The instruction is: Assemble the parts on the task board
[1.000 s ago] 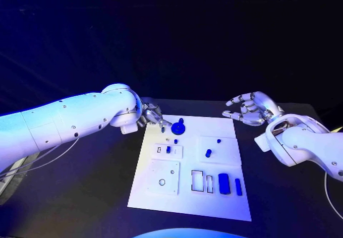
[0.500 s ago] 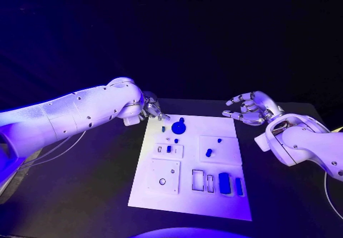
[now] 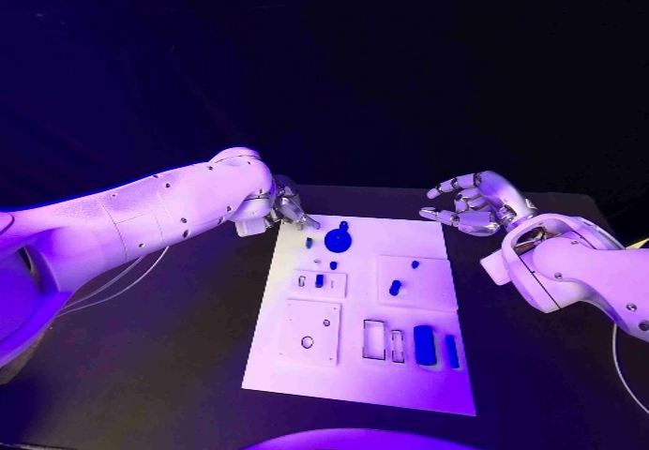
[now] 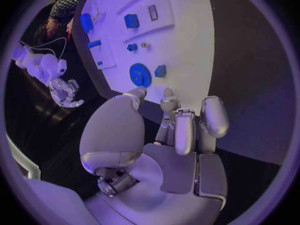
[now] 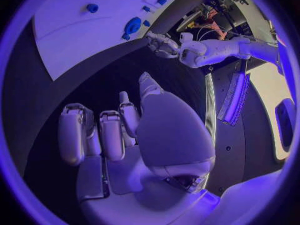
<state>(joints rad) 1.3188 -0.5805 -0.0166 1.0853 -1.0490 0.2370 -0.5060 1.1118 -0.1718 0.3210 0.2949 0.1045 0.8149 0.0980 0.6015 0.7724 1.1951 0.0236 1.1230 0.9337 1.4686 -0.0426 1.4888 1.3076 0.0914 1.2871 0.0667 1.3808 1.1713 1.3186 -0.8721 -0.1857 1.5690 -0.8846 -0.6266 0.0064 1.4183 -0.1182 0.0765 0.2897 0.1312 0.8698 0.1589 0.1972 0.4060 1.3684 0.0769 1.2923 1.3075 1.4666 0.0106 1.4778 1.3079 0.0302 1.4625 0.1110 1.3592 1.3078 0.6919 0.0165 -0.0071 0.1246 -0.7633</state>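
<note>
Task board (image 3: 354,319), flat on the black desk (image 3: 162,356), between both sets of fingers, its far edge just ahead of the left hand (image 3: 285,212); blue parts (image 3: 337,240) in and beside their recesses, a small block nearest those fingertips, likely laid out for easy reach. Left fingers half-curled and empty, poised above the board's far corner, probably readied to pick that small block. Right hand (image 3: 472,206) raised off the board's far right corner, fingers spread and grasping nothing, seemingly parked clear.
</note>
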